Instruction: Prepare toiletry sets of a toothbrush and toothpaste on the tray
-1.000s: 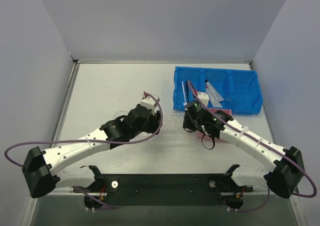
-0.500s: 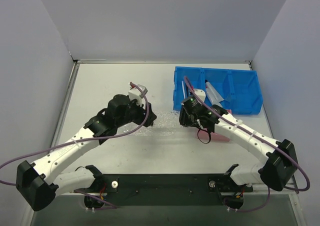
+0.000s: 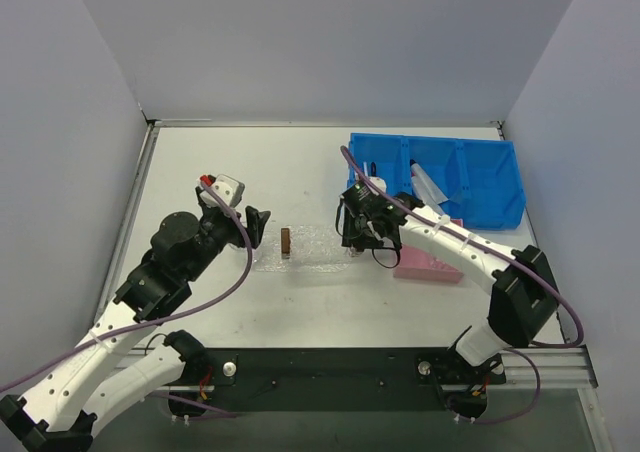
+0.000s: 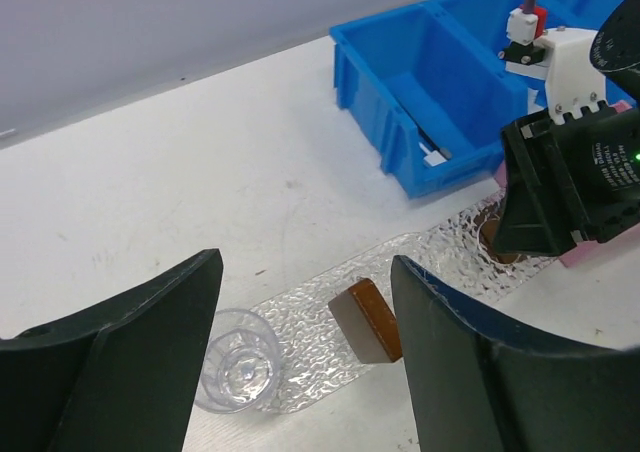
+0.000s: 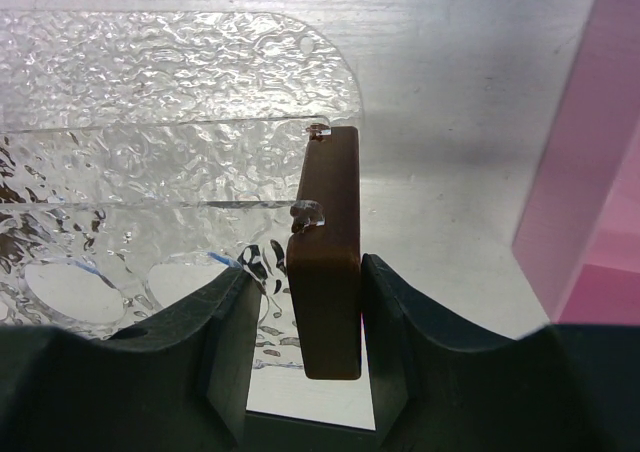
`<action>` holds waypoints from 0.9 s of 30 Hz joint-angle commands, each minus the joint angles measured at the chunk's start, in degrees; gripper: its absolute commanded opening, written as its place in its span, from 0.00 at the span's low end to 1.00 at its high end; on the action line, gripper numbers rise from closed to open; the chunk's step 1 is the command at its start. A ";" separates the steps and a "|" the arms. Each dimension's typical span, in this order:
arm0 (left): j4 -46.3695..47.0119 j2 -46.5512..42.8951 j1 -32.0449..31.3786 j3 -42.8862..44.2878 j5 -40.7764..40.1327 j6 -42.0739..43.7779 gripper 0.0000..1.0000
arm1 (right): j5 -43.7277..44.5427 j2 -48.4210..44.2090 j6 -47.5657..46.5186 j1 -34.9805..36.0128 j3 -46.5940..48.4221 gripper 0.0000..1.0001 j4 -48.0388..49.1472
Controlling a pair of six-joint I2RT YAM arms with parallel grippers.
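Note:
The clear textured tray (image 3: 322, 252) lies mid-table, also in the left wrist view (image 4: 300, 324) and under my right wrist (image 5: 150, 72). My left gripper (image 3: 255, 228) hangs open and empty just off its left end, jaws wide (image 4: 305, 282). My right gripper (image 3: 357, 240) is over the tray's right end, shut (image 5: 305, 272) on a small brown block (image 5: 327, 272) held upright. A silvery toothpaste tube (image 3: 428, 185) lies in the blue bin (image 3: 480, 187). A thin black toothbrush (image 4: 427, 143) lies in the bin's left compartment.
A second brown block (image 3: 286, 242) stands on the tray, seen tilted (image 4: 367, 320). A clear round cup (image 4: 239, 369) sits at the tray's left end. A pink box (image 3: 430, 264) lies right of the tray, its side close by the right fingers (image 5: 590, 172).
My left arm has drawn back to the left and its jaws have widened, leaving a brown block on the tray. My right gripper has moved left from the pink box to the tray's right end.

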 commanded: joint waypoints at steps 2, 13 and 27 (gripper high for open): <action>3.24 -2.47 0.60 -2.61 -7.01 2.61 0.80 | -4.50 4.59 1.90 0.63 5.96 0.00 -1.91; 2.80 -1.41 1.13 -2.43 -4.47 1.91 0.80 | -3.54 11.10 3.13 1.34 10.00 0.00 -3.41; 2.62 -0.71 1.83 -2.26 -3.06 1.47 0.80 | -1.34 15.23 4.89 2.30 12.82 0.00 -5.26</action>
